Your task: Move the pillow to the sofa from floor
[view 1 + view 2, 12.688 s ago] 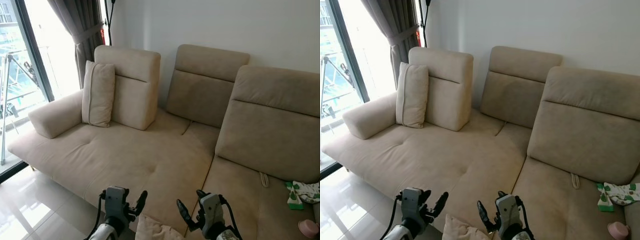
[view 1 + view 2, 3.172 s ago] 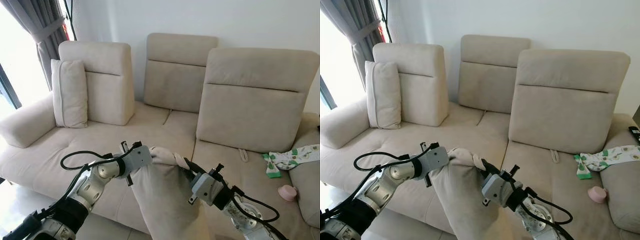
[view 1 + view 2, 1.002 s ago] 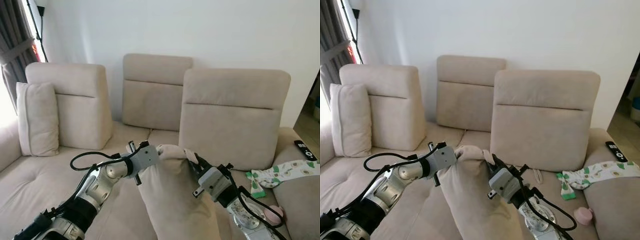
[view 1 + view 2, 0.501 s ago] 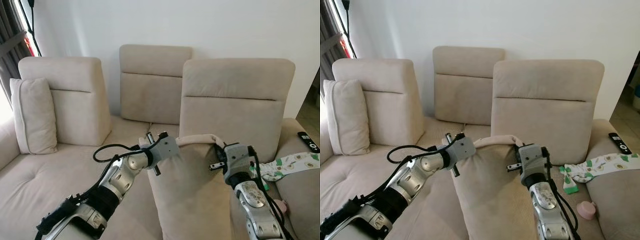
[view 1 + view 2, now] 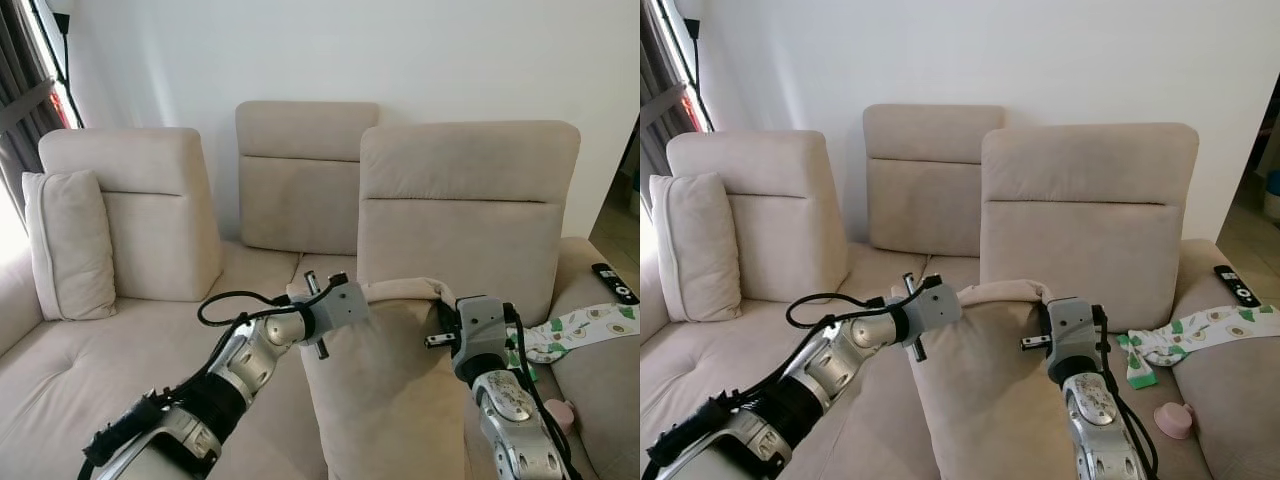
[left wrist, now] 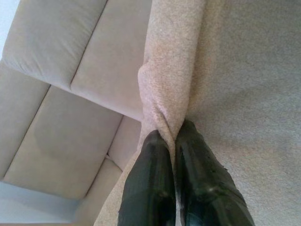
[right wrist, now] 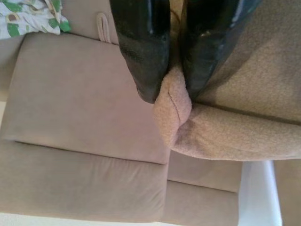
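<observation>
Beige sofa (image 5: 150, 350) fills the room ahead of you. Your left gripper (image 6: 172, 141) and right gripper (image 7: 171, 87) each have jaws clamped on a top corner of the pillow (image 5: 385, 400), which hangs between them above the seat. You're mid-carry; next, probably lower it and let go.

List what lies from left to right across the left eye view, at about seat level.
Small upright cushion → left gripper, shut on the held pillow → right gripper, shut on its other top corner → green-patterned cloth → remote control.
</observation>
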{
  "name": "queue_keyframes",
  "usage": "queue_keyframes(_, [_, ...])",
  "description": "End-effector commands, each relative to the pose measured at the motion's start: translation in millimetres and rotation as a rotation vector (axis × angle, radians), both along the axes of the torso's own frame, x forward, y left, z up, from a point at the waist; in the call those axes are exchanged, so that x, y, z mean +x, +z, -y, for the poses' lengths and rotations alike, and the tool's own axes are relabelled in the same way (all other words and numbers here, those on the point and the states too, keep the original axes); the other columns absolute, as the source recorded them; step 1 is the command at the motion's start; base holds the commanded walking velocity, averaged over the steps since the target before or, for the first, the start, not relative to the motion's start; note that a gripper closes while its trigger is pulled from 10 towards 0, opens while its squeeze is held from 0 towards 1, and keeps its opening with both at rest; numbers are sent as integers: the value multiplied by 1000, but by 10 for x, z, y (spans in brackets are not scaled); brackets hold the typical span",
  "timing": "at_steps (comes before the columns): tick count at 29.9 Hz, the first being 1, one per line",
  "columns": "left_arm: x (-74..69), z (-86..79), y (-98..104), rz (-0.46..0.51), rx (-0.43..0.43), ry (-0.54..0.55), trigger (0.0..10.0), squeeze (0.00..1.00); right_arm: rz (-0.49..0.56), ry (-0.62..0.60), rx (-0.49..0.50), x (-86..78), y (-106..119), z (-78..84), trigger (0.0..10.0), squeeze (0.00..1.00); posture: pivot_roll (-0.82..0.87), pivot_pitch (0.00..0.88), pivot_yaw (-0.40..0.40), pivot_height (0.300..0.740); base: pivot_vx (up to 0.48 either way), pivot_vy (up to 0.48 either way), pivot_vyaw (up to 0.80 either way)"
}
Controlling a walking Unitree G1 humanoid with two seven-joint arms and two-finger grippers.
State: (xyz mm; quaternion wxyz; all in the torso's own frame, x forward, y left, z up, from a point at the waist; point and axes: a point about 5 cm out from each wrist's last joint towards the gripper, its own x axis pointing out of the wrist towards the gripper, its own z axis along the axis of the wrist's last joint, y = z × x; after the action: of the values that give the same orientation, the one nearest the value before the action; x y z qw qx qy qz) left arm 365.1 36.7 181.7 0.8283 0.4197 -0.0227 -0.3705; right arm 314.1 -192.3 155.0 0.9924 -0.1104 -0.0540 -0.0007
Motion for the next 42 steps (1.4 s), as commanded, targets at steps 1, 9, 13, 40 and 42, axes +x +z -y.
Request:
queue_keyframes(1, [15,-41,23,14,-6,5,10000,322,-72,-50,4,-33,-143,87,10000,0,-62,0,108,740,0,0,0])
queue_keyframes(9, [3,-12,104,40,-80,1,10000,1000,-83,-66,-10,-31,-149,92,10000,1000,-51,0,101,740,0,0,0])
queue_keyframes(13, [22,-18,148,62,-114,22,10000,0,-74,-81,-36,-13,-125,90,10000,0,-46,0,97,740,0,0,0])
queue_keyframes(40, [-269,-196,-378,-394,-898,226,10000,0,274,-19,-67,-402,17,-374,10000,0,-38,0,84,740,0,0,0])
queue_keyframes(42, [-324,-205,-434,-417,-924,221,10000,0,256,-23,-64,-425,-43,-379,10000,0,-37,0,84,740,0,0,0])
